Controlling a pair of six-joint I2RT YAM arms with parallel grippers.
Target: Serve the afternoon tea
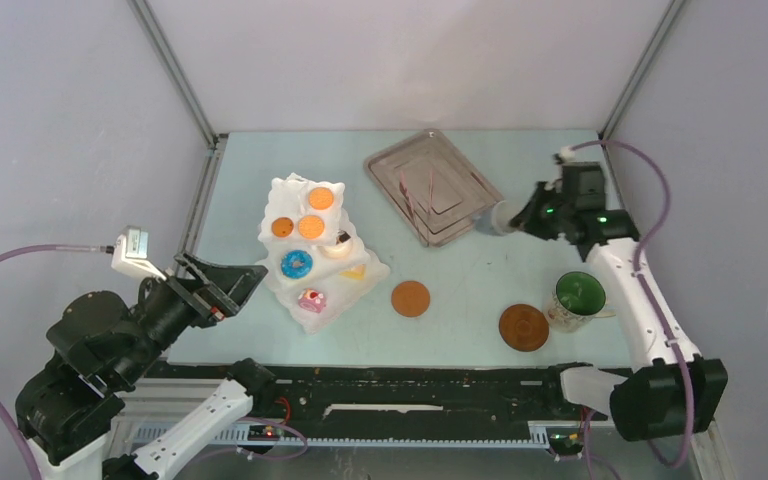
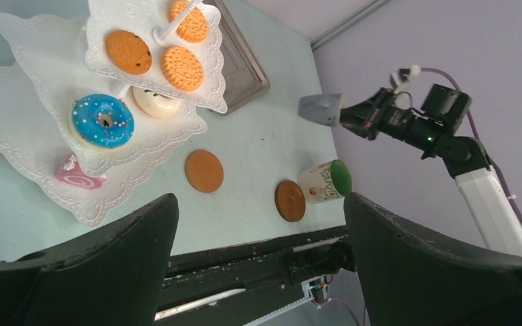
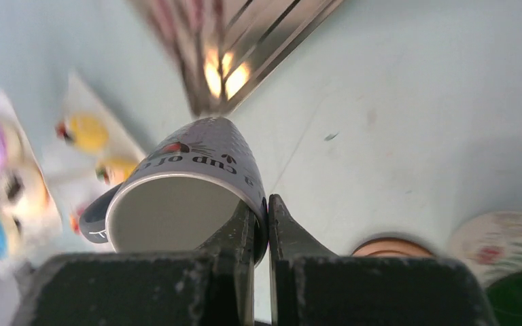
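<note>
Right gripper (image 3: 262, 207) fingers sit closest to the lens, clamped on the wall of the small white cup (image 3: 190, 170), one finger inside the mouth and one outside. The cup is tipped onto its side with its mouth facing the wrist camera. From above it hangs near the right corner of the silver tray (image 1: 435, 185), and it appears clear of the table, though its height cannot be confirmed. Left gripper (image 2: 259, 198) is spread wide, holds nothing and stands just beside the white three-tier stand (image 2: 7, 102), which already carries the biscuits, doughnut and cakes. Two brown coasters lie bare: the left coaster (image 1: 410, 298) in open table near the stand, and the right coaster (image 1: 523, 327) with the green-lined mug (image 1: 577, 298) just beside it, not on it. Assessment: the step in hand is carrying the cup to a coaster, most likely the left one. The hold is a thin rim pinch, so the cup could pivot between the pads. Recommended: move slowly, roll the wrist until the cup is upright before descending, centre it over the coaster, lower until the base sits flat, then release. Approach from the right, away from the stand's lower tier.
</note>
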